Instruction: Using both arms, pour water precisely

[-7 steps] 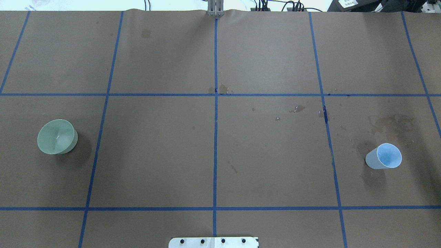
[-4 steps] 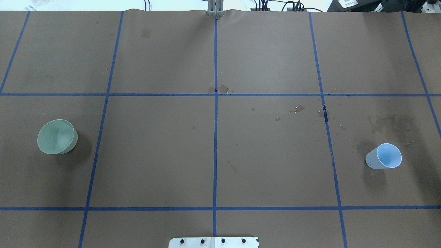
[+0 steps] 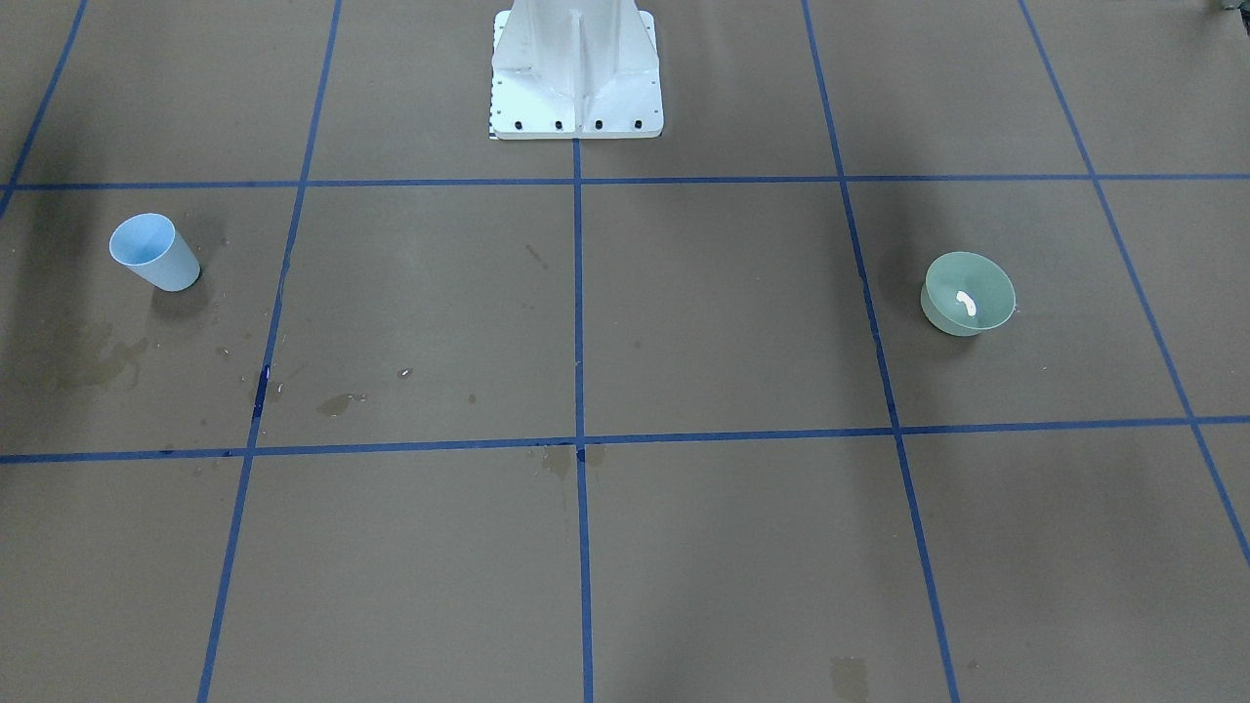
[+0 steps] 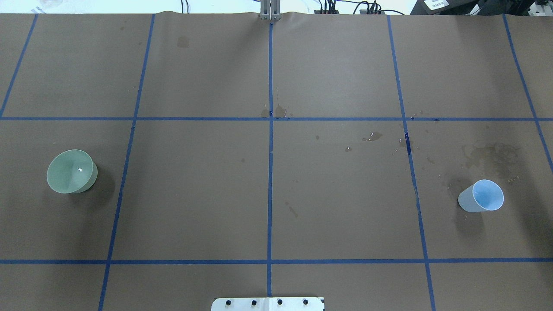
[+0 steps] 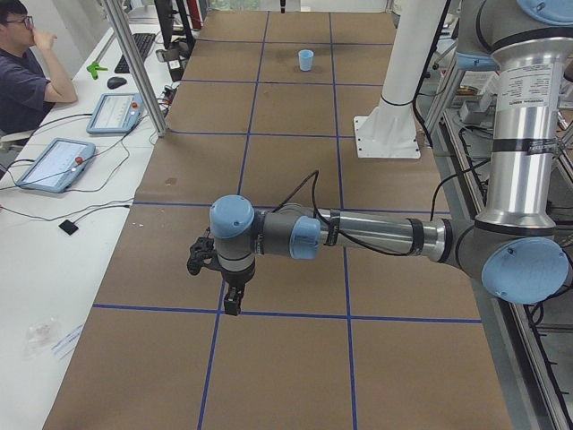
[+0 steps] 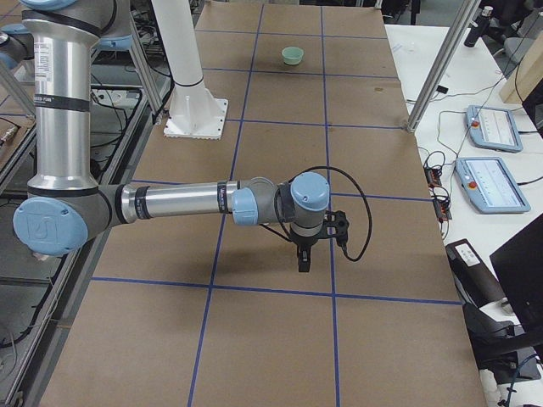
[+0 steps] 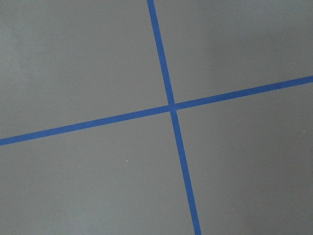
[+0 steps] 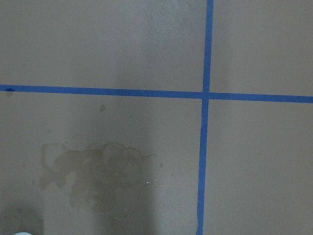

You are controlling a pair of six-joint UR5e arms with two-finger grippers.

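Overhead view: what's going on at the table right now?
Nothing is being handled. The green bowl stands on the robot's left side and the blue cup on its right, both untouched. The left gripper and right gripper hang in the air, holding nothing; the side views alone do not settle open or shut.

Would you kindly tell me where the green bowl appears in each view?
Front-facing: green bowl, right of middle.
Overhead: bowl at far left.
Exterior left: not visible.
Exterior right: bowl at top centre.
Left wrist: not in it.
Right wrist: not in it.
Shared landmark: white pedestal.
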